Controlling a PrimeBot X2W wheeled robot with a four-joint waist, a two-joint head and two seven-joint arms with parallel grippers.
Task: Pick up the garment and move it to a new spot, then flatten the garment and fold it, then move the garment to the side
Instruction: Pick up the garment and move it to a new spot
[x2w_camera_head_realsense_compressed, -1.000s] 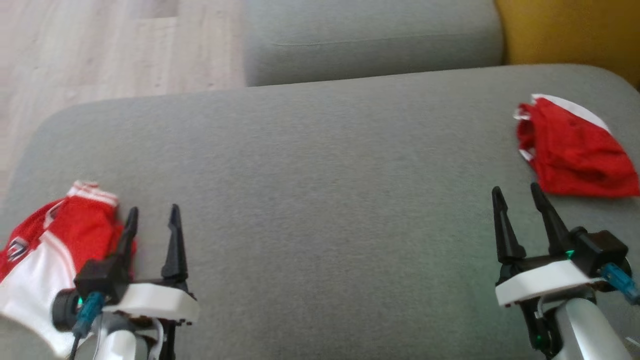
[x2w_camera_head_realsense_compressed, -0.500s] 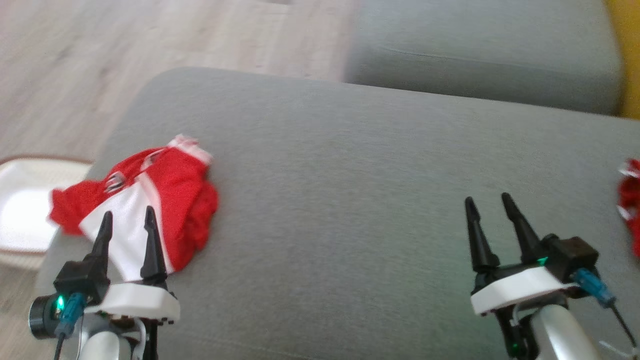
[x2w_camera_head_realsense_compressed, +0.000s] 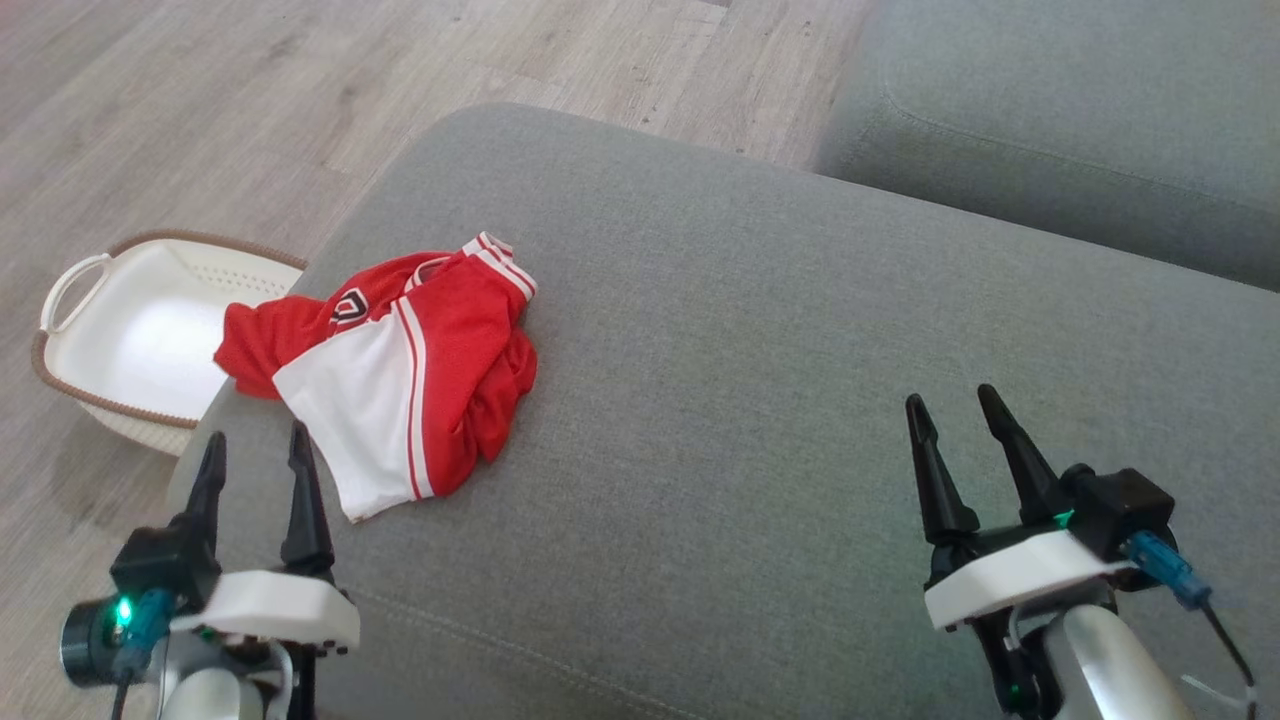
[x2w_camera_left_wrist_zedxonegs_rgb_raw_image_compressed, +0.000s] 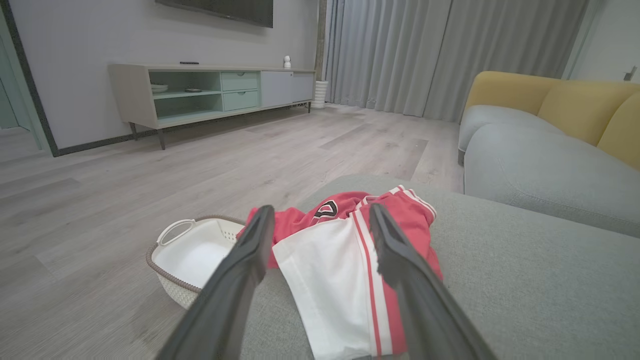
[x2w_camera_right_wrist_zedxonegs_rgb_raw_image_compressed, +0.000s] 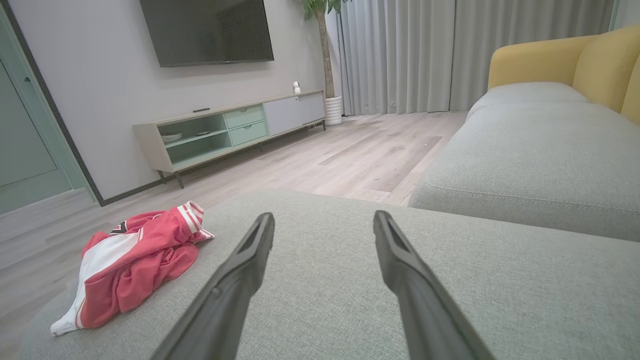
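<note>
Head view: a crumpled red-and-white mesh sports garment is seen lying near the left end of a broad grey fabric cushion. One red fold is draped over the cushion's edge, above a white perforated plastic basket with a brown woven rim that stands on the pale wooden floor.

The left gripper is held just short of the garment's white hem, with its two dark fingers spread wide and nothing between them. In the left wrist view the garment is framed between those fingers, a little ahead of their tips. The right gripper is held over bare cushion, well apart from the garment, likewise wide and empty.

The first step, the pick-up, is judged to be in hand, with no cloth gripped as yet. For the next move, the left gripper would need to be carried forward and lowered onto a raised fold, probably the bunched red part, so that the cloth can be pinched rather than pushed along. A grip on the flat white panel might slip. The overhanging fold could also be dragged off towards the basket if the cloth is nudged sideways.
</note>
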